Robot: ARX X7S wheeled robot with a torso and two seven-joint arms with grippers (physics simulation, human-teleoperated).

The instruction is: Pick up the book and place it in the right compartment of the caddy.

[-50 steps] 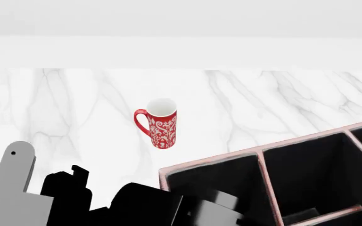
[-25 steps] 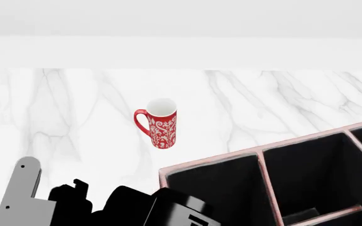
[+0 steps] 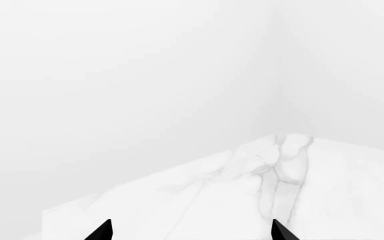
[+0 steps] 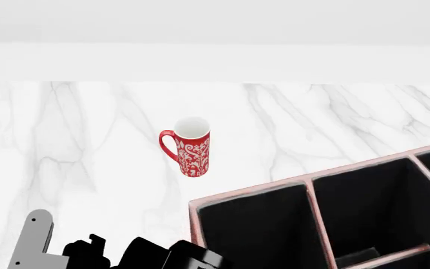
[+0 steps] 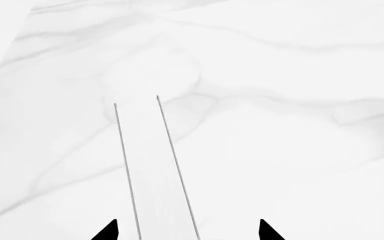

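As the left arm (image 4: pixel 118 255) was drawn back low, both pairs of fingers (image 3: pixel 190 231) (image 5: pixel 188 231) were held open, the left over bare tabletop (image 4: pixel 88 140) and the right over the book, so the caddy (image 4: pixel 308 193) remained unfilled.

So the caddy (image 4: pixel 327 224) is a reddish-brown box with pale pink worn edges and a black inside, sitting skewed on the marble worktop (image 4: pixel 73 140) just right of and nearer than the red mug (image 4: pixel 188 147). Pink dividers split it into compartments, all looking empty. Can spot the book in the right wrist view.
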